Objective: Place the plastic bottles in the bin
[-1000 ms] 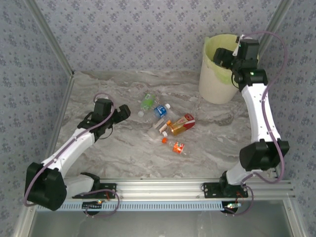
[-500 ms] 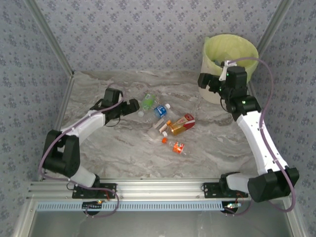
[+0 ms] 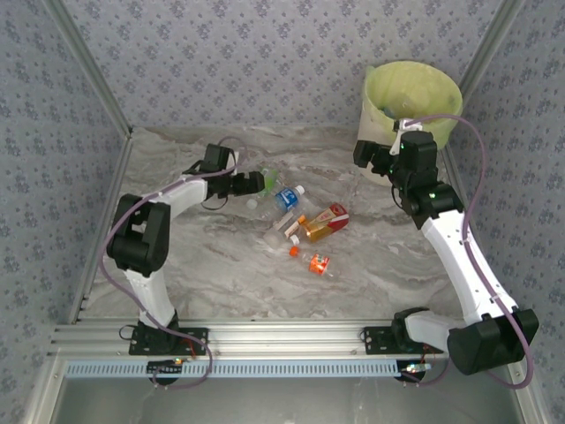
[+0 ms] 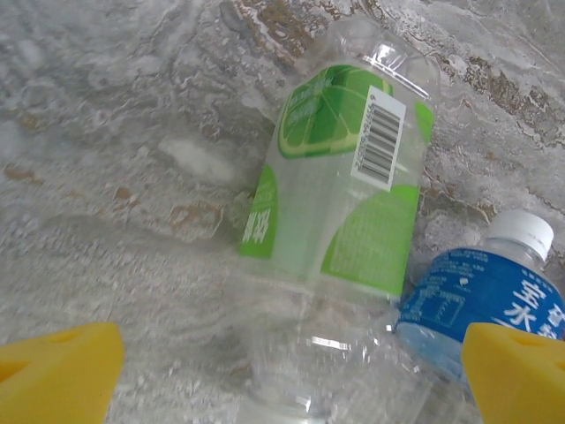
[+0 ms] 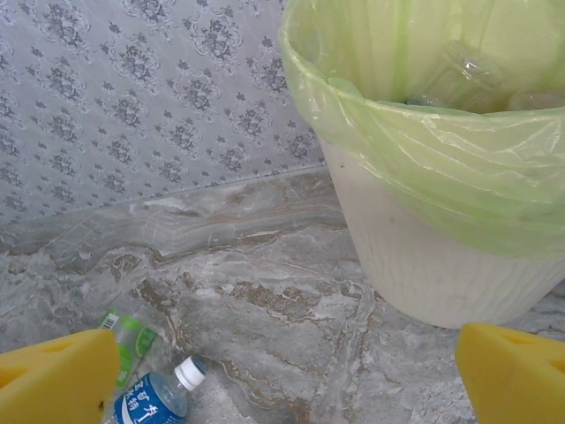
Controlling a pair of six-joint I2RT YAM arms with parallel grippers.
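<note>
Between the spread yellow pads (image 4: 62, 371) of the left gripper (image 3: 256, 182), whose jaws were released and held nothing, a green-labelled bottle (image 4: 344, 203) lay on the marble table (image 4: 106, 132). A blue-labelled bottle (image 4: 481, 305) lay just beside it, toward the right pad. Ahead of the right gripper (image 3: 365, 154), likewise wide and empty, the bin (image 5: 441, 256) stood up and to its right. Blurred clear shapes (image 5: 459, 75) inside its bag may have been bottles. Other bottles (image 3: 322, 221) lay loose between the two grippers.
</note>
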